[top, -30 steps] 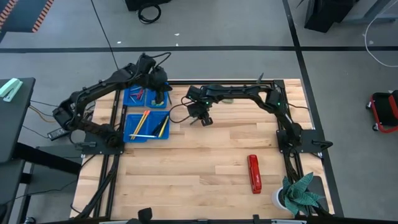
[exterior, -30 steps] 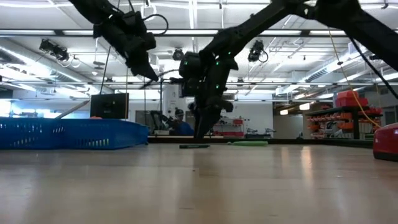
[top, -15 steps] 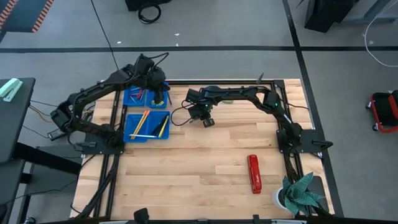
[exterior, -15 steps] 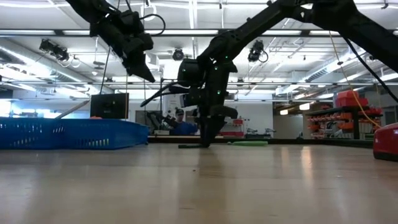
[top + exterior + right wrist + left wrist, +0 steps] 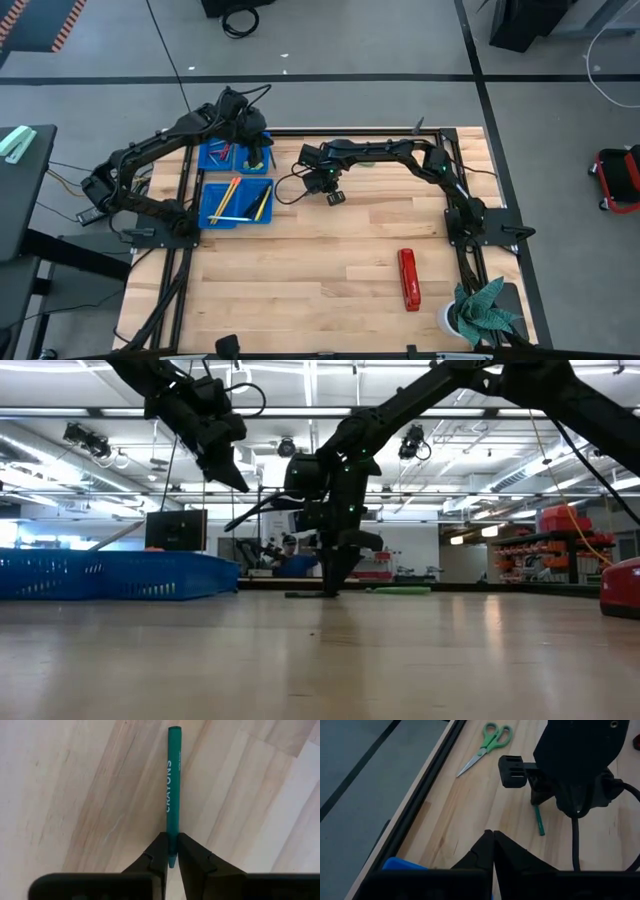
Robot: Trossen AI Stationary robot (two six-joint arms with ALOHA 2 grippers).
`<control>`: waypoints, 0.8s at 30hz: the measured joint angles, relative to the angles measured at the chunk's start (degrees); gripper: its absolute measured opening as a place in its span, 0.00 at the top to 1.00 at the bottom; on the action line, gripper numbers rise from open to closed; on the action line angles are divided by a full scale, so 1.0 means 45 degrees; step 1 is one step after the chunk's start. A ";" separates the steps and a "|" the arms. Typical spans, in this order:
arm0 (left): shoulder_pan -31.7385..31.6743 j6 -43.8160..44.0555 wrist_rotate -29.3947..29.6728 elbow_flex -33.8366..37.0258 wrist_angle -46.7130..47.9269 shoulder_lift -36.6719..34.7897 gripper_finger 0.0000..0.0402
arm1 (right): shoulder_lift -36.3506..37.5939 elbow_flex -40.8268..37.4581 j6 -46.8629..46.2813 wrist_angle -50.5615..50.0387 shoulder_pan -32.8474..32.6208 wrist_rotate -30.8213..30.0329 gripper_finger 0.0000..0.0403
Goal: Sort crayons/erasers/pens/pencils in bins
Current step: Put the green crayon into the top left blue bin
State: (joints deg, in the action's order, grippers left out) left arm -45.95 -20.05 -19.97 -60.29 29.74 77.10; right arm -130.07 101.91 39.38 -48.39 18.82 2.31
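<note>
The right gripper (image 5: 171, 855), partly open a second ago, has closed on the pointed tip of a green crayon (image 5: 172, 790) lying flat on the table (image 5: 330, 270); its arm reaches in from the right, fingers pointing down at the far centre. The left gripper (image 5: 493, 851) is fully closed and empty, raised above the far left bins (image 5: 222, 157), unmoved. The nearer bin (image 5: 209, 203) holds yellow and orange pencils (image 5: 228, 197). Green scissors (image 5: 487, 741) lie farther off.
</note>
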 joint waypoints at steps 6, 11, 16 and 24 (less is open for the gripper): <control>0.0000 -0.0012 0.0000 0.0000 0.0067 0.0003 0.97 | 0.0273 0.0201 -0.0133 -0.0008 -0.0050 -0.0217 0.90; -0.0330 -0.0027 0.0099 -0.0005 0.0057 0.0000 0.96 | 0.1179 0.0374 -0.0438 -0.0440 -0.0081 -0.0181 0.90; -0.0978 -0.0413 0.0156 -0.0005 -0.0405 0.0005 0.98 | 0.2761 0.0380 -0.1011 -0.0817 -0.0106 -0.0087 0.90; -0.1559 0.0087 -0.2756 0.2144 -0.6993 -0.0680 0.97 | 0.5396 0.0379 -0.1972 -0.1393 -0.0104 0.0068 0.90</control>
State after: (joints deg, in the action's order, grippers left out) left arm -52.97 -19.66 -32.37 -50.64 -1.73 74.04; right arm -105.79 103.61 30.51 -54.66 18.36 2.61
